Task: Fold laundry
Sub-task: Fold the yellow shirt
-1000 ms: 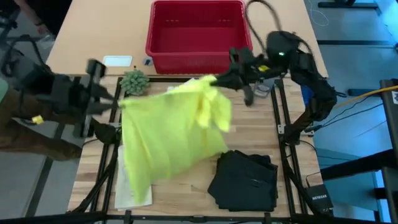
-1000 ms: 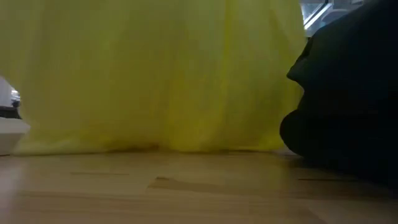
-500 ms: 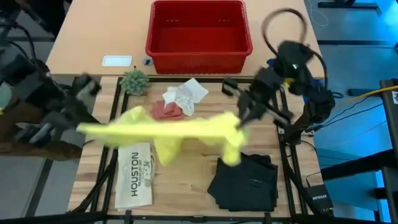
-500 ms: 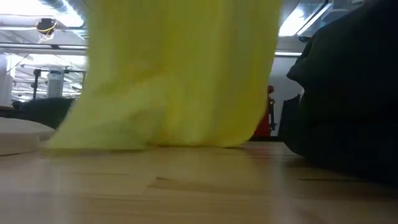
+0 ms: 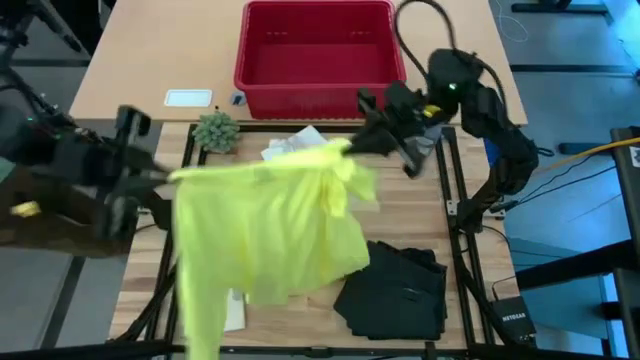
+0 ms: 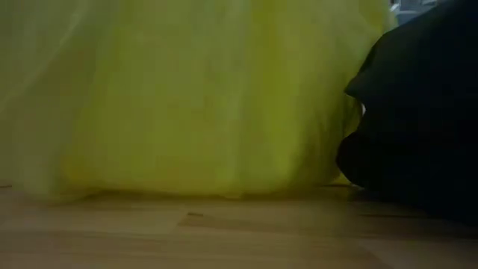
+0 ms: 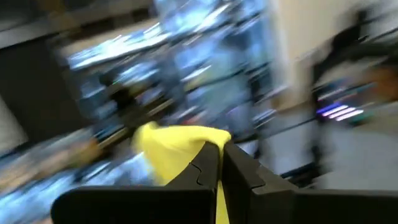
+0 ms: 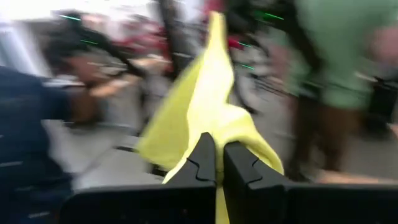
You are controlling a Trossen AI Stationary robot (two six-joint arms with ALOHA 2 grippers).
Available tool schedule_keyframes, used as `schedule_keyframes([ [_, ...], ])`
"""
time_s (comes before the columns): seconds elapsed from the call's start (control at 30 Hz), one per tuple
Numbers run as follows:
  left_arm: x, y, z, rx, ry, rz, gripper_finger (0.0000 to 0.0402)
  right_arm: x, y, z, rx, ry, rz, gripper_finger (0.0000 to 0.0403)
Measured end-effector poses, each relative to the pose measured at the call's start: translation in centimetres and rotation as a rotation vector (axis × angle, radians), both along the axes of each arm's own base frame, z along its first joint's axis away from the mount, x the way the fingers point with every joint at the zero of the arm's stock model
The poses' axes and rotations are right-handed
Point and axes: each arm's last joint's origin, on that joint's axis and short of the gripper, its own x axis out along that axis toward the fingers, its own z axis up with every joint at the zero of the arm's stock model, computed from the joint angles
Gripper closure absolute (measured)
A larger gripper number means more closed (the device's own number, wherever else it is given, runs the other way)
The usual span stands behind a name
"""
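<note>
The bright yellow T-shirt hangs spread between my two grippers above the table, and it fills most of the low view. My left gripper is shut on its left upper end, my right gripper on its right upper end. The dark trousers lie folded at the near right, also seen in the low view. The small white cloth peeks out past the shirt's far edge. The pink cloth is hidden behind the shirt. My left gripper pinches a bunched upper corner of the yellow T-shirt between its two fingers, coming from the table's left; the cloth hangs below it. My right gripper pinches the opposite upper corner between its fingers, coming from the right; the top edge between the holds is nearly taut.
A red plastic basket stands at the far edge, with a small green plant at its near left. A strip of the flat white printed item shows under the shirt. A person in a green top stands to the left of the table.
Both grippers swung toward the near edge and down, then back up toward the far edge, staying shut. The shirt was drawn into a narrow band, baring the pink and white cloths and the printed item, and has now billowed out wide again, covering most of them.
</note>
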Motion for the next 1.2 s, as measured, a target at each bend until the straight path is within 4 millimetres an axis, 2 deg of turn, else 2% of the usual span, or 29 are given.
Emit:
schedule_keyframes([
  [0.23, -0.9, 2.5, -1.9, -0.005, 0.126, 0.298, 0.0401, -0.2, -3.7, -2.5, -0.074, 0.215, -0.267, 0.0403],
  [0.57, -0.2, 4.7, -4.9, -0.031, 0.263, 0.616, 0.0401, 2.0, -8.4, -5.9, -0.141, 0.387, -0.413, 0.0403],
  [0.8, 1.9, 5.5, -6.6, -0.002, 0.338, 0.773, 0.0401, 4.1, -12.6, -9.4, -0.159, 0.538, -0.505, 0.0403],
  [0.93, 3.8, 6.6, -8.4, 0.027, 0.432, 0.879, 0.0401, 4.9, -14.9, -11.3, -0.169, 0.606, -0.555, 0.0403],
  [1.2, 7.2, 10.6, -13.5, 0.018, 0.646, 1.151, 0.0401, 4.1, -20.7, -14.9, -0.205, 0.776, -0.66, 0.0403],
])
